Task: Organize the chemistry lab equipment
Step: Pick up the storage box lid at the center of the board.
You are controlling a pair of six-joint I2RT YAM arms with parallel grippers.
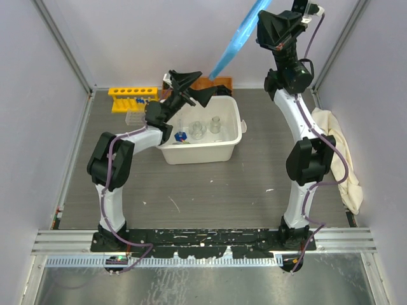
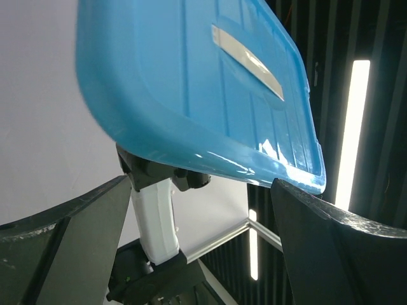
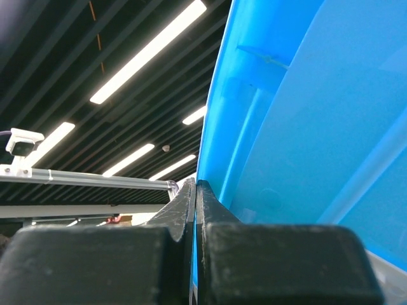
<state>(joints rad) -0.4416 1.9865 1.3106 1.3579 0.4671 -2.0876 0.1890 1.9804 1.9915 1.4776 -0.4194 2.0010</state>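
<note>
We look down on a grey table [image 1: 210, 190] closed in by plain white walls with metal posts at the corners, and a metal rail [image 1: 203, 238] runs along its near edge. The wrist views look up at a dark slatted ceiling with long strip lights [image 3: 146, 54].

A white tub [image 1: 232, 143] sits near the middle of the table with two glass flasks [image 1: 216, 124] standing inside, and a small blue-tipped piece [image 1: 180, 135] beside them that we cannot identify. The yellow rack [image 1: 131, 95] stands at the back left, close to the tub, with blue-capped tubes [image 1: 141, 100] in its holes. A pale cloth [image 1: 340, 159] lies crumpled at the right edge.

The right gripper [image 1: 259, 19] is raised high, its fingers pinched on the edge of a blue lid [image 1: 238, 38] that hangs tilted above the back of the tub. The left gripper [image 1: 191, 86] points upward over the tub's back left corner, fingers spread wide and holding nothing.
</note>
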